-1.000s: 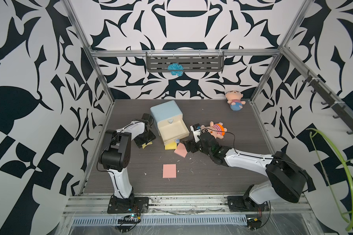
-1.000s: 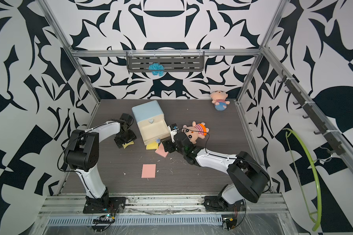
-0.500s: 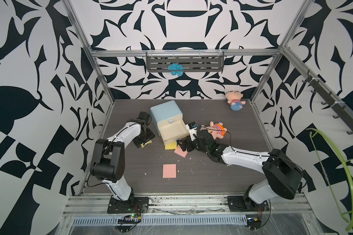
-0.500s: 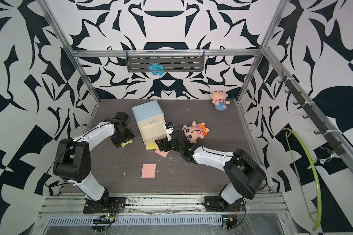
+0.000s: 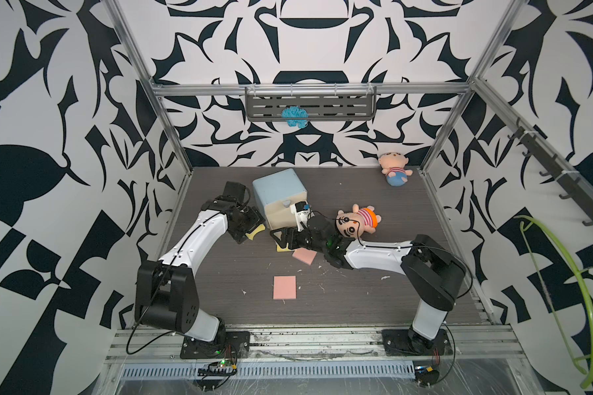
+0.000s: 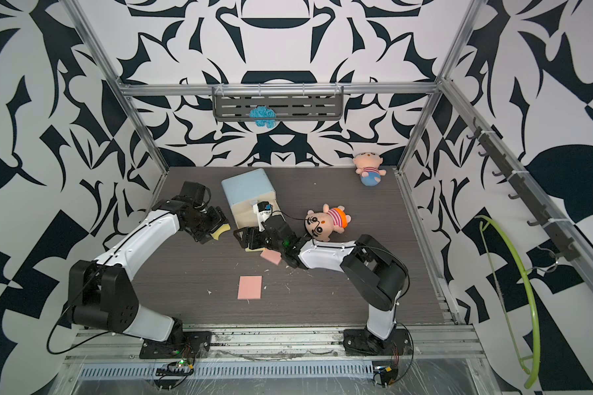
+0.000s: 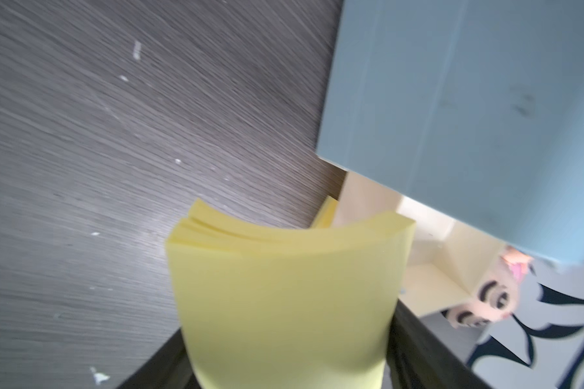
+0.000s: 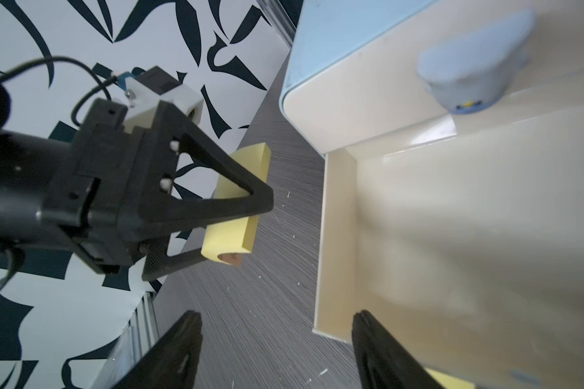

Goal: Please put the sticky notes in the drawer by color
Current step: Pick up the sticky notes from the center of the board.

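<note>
The light-blue drawer stands at mid-table, one cream tray pulled out under a round knob. My left gripper is shut on a bent yellow pad of sticky notes, held off the table beside the drawer's left side. My right gripper is open and holds nothing, above the pulled-out tray's front corner. Another yellow pad lies under it. Two pink pads lie on the table.
A plush doll with a striped shirt lies against my right arm, right of the drawer. A second doll sits at the back right corner. A wall shelf carries a blue yarn ball. Paper scraps dot the dark table.
My right gripper slid left along the drawer front and its jaws narrowed a little. My left arm swung its elbow outward, with the yellow pad staying beside the drawer.
</note>
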Motion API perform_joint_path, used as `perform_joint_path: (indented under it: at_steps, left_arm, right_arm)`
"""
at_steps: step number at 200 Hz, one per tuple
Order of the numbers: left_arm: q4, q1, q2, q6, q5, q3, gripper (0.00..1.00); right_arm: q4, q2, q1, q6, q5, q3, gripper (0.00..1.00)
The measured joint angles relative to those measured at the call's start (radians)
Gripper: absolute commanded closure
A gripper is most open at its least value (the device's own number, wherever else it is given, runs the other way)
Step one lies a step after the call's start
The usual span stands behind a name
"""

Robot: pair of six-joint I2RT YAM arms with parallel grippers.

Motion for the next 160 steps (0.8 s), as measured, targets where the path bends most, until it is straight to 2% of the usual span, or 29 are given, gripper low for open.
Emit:
perform_joint_path:
  at_steps: [59, 145, 160]
  left_arm:
    - [0.051, -0.009, -0.021, -0.054, 0.103, 0.000, 0.23]
    - [0.083, -0.016, -0.032, -0.088, 0.139, 0.000, 0.23]
    - [0.085, -0.018, -0.032, -0.089, 0.139, 0.000, 0.23]
  right_arm:
    - [0.004, 0.048, -0.001, 0.064, -0.034, 0.111, 0.27]
    - [0.002, 0.130, -0.001, 0.158, -0.060, 0.188, 0.50]
    - [0.002, 0.141, 0.000, 0.177, -0.065, 0.201, 0.58]
